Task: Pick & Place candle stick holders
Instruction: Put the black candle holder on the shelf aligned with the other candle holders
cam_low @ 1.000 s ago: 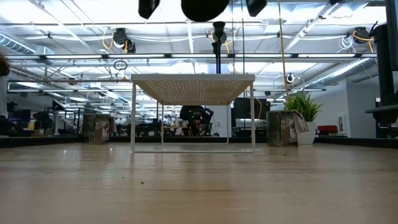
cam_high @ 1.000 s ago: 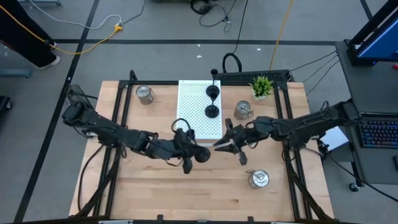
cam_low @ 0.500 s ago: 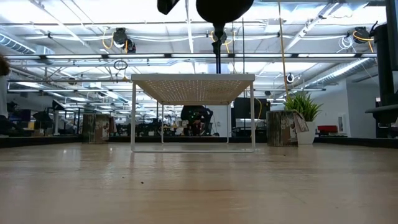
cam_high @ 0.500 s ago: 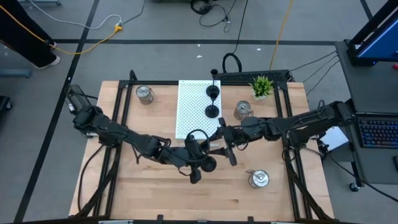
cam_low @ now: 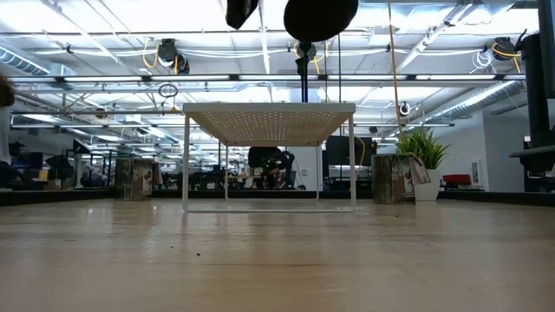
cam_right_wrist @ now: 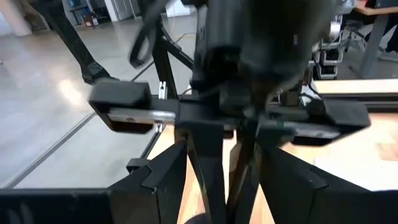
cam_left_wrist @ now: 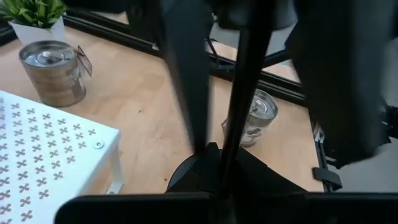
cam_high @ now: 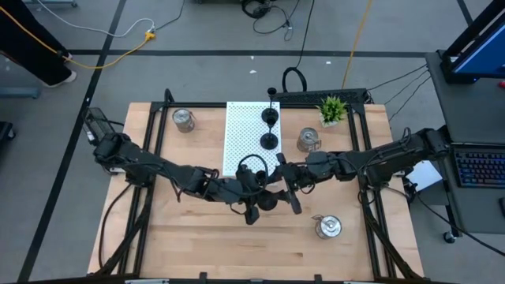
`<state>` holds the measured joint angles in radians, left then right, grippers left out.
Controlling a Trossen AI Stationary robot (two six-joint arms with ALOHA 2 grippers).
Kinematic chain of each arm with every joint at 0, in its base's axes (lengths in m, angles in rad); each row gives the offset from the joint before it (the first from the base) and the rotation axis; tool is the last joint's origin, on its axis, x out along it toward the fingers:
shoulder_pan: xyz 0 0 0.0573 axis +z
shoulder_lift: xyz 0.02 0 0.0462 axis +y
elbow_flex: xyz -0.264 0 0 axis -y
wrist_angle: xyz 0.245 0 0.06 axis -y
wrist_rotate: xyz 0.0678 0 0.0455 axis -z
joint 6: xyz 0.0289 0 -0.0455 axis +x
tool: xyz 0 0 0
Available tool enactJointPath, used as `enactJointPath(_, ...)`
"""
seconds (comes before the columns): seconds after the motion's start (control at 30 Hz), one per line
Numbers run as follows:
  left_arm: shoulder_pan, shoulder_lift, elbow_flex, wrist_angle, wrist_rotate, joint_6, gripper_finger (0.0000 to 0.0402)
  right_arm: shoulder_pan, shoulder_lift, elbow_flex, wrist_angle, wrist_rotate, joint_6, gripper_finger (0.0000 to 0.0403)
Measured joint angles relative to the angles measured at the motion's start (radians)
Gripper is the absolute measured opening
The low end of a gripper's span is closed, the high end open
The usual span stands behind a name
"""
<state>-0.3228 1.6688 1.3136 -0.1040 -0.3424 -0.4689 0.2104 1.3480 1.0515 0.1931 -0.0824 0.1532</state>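
Holding a black candle stick holder (cam_high: 265, 202) by its stem in the clamped left gripper (cam_high: 251, 207) above mid-table, apparently for handover. Meeting it from the right with the right gripper (cam_high: 286, 188), fingers half parted around the stem, grip not yet sure.

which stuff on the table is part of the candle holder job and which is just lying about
Job things:
- two black holders on the white rack
- a third black holder, held up between the left gripper and right gripper

Just there:
- three silver cans on the table
- potted plant
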Motion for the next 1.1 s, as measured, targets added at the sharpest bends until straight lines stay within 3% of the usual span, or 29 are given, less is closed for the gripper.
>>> enactJointPath(0.3,0.008,0.0,0.0,0.002,0.028,-0.001,0.0014,-0.007,0.0,0.0,0.0,0.007,0.0,0.0162)
enactJointPath(0.93,0.031,0.031,0.001,0.023,0.068,0.024,0.0014,-0.027,0.013,0.0,0.004,0.002,0.0,0.0017)
enactJointPath(1.1,0.031,0.031,-0.001,0.021,0.07,0.03,0.0014,-0.027,0.012,0.0,-0.004,0.002,0.007,0.0009)
